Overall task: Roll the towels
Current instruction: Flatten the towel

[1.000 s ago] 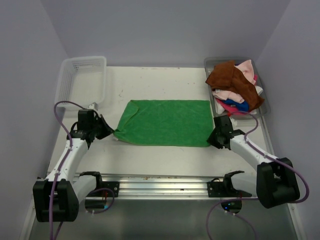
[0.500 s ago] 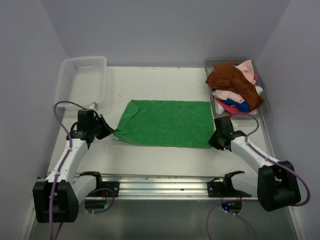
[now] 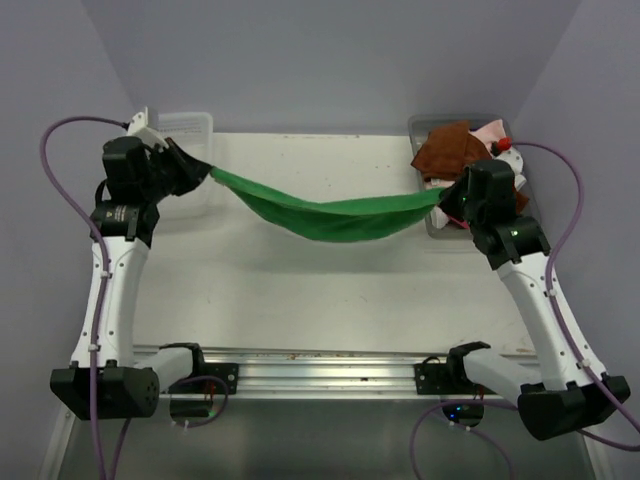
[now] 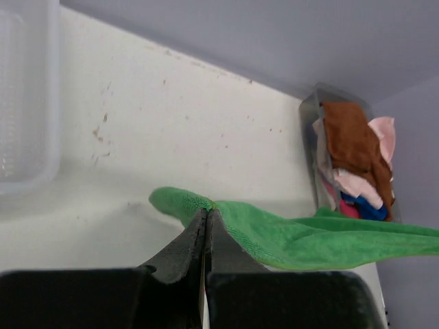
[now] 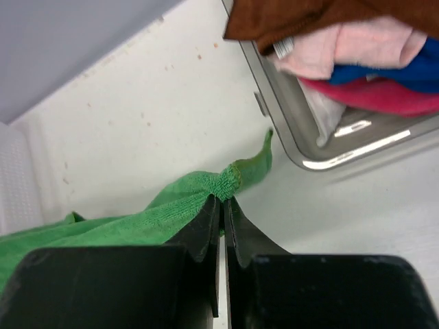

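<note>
At the upper left of the overhead view, the left hand (image 3: pixel 206 172) hangs in front of the white basket (image 3: pixel 190 124). Its fingers are pressed tight together on one corner of the green towel (image 3: pixel 330 215). From there the towel runs across the middle of the frame as a sagging band, lowest near the centre and rising again toward the right. It is lifted off the tabletop (image 3: pixel 300 290) at both ends. From above I cannot tell whether its lowest fold touches the surface.

At the upper right, the right hand (image 3: pixel 447 197) pinches the other end, closed on a bunched corner just beside the near left corner of the grey tray (image 3: pixel 416 127). In the right wrist view a short tail of green cloth pokes out past the fingertips. The tray holds a heap: a brown towel (image 3: pixel 445 150) on top, a pink towel (image 5: pixel 343 44) under it, then a blue towel (image 5: pixel 411 72) and a magenta towel (image 5: pixel 370 96).
</note>
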You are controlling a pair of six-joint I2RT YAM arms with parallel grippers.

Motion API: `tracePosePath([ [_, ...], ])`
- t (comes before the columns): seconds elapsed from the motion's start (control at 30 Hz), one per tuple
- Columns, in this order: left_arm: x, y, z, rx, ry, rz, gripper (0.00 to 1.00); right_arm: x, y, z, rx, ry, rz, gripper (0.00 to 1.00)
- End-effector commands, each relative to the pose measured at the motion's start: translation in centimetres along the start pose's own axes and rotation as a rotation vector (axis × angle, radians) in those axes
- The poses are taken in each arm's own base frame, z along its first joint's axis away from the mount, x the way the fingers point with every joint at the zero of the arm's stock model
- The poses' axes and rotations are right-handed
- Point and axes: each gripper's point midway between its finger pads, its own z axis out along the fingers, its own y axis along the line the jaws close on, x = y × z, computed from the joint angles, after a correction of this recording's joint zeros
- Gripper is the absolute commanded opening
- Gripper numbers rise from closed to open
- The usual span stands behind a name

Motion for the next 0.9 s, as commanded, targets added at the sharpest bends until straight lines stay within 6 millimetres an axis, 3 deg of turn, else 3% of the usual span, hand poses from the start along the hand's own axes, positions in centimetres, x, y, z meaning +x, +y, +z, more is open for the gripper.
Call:
tracePosePath([
  [0.0,-4.7,-2.6,-1.8,0.091,-0.074,-0.029,0.0,-4.1,-0.2,-2.5,0.039,-0.105,-0.042,0.0],
  [0.13,-6.3,-3.1,-2.4,0.14,-0.098,-0.083,0.0,-6.6,0.7,-3.5,0.028,-0.163,-0.039,0.0],
  [0.37,-5.0,-1.7,-0.7,0.227,-0.052,-0.262,0.0,-7.6,1.9,-2.4,0.018,-0.161,-0.046,0.0],
  [0.63,-5.1,-1.5,-0.2,0.233,-0.069,-0.28,0.0,-8.2,3.9,-1.3,-0.034,-0.143,-0.06,0.0],
  [0.7,-5.4,-1.8,0.4,0.285,-0.087,-0.335,0.0,-7.9,4.8,-0.3,-0.061,-0.121,-0.06,0.0],
  [0.87,-3.6,-1.8,1.7,0.412,-0.077,-0.474,0.0,-6.7,5.2,2.9,-0.036,-0.055,-0.071,0.0],
])
